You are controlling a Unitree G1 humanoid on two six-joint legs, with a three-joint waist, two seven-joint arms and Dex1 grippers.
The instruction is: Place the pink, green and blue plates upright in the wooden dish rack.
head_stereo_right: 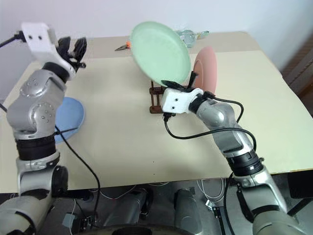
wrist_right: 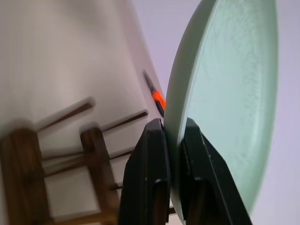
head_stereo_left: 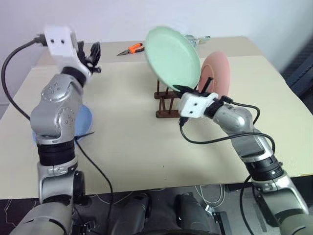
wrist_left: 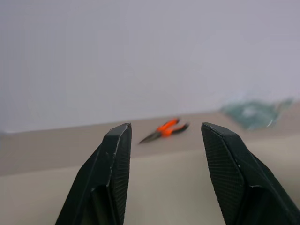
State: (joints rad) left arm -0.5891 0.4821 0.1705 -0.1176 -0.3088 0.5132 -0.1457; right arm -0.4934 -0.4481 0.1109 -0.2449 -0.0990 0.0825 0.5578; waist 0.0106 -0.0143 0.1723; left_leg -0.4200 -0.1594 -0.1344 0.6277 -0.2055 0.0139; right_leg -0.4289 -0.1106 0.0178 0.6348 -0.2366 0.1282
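On the beige tabletop (head_stereo_left: 132,147), orange-handled pliers (head_stereo_left: 131,48) lie at twelve o'clock by the far edge, near a clear crumpled wrapper (wrist_left: 253,114). The wooden dish rack (head_stereo_left: 166,103) stands at centre; the pink plate (head_stereo_left: 216,72) is upright in it. The right gripper (wrist_right: 172,140) pinches the green plate's (head_stereo_left: 173,58) rim, holding it tilted above the rack. The blue plate (head_stereo_right: 68,117) lies flat at nine o'clock. The left gripper (wrist_left: 166,154), raised, has its jaws apart and holds nothing.
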